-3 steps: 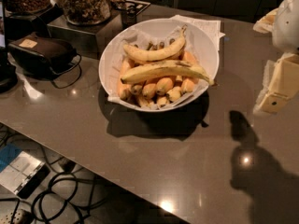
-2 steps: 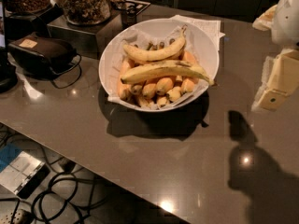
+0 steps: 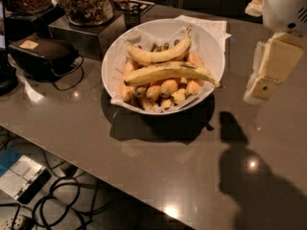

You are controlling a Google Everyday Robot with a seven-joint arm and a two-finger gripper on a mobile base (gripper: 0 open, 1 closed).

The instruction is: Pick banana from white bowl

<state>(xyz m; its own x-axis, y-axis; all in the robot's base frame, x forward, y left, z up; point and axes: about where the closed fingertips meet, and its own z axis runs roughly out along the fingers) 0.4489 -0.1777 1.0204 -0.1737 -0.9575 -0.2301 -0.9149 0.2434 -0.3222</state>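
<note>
At the lower left of the frame, below the table edge, black cables lay looped on the floor beside a flat pale device. The brown table filled the middle of the frame, with a dark shadow at lower right.

Above it, at the right edge, hung the gripper, cream-coloured under a white rounded arm part. It was well apart from the bowl and touched none of the fruit. Nothing showed in its grasp; it was fully open.

The bowl sat at centre, lined with crumpled paper. The banana lay across its middle, on top of the small bananas, its thin dark end pointing right to the rim. Just behind it lay a curved banana, stem up to the right.

At left sat a black gadget with a cord. Farther back, at upper left, a metal box carried a jar. White napkins lay behind the bowl.
</note>
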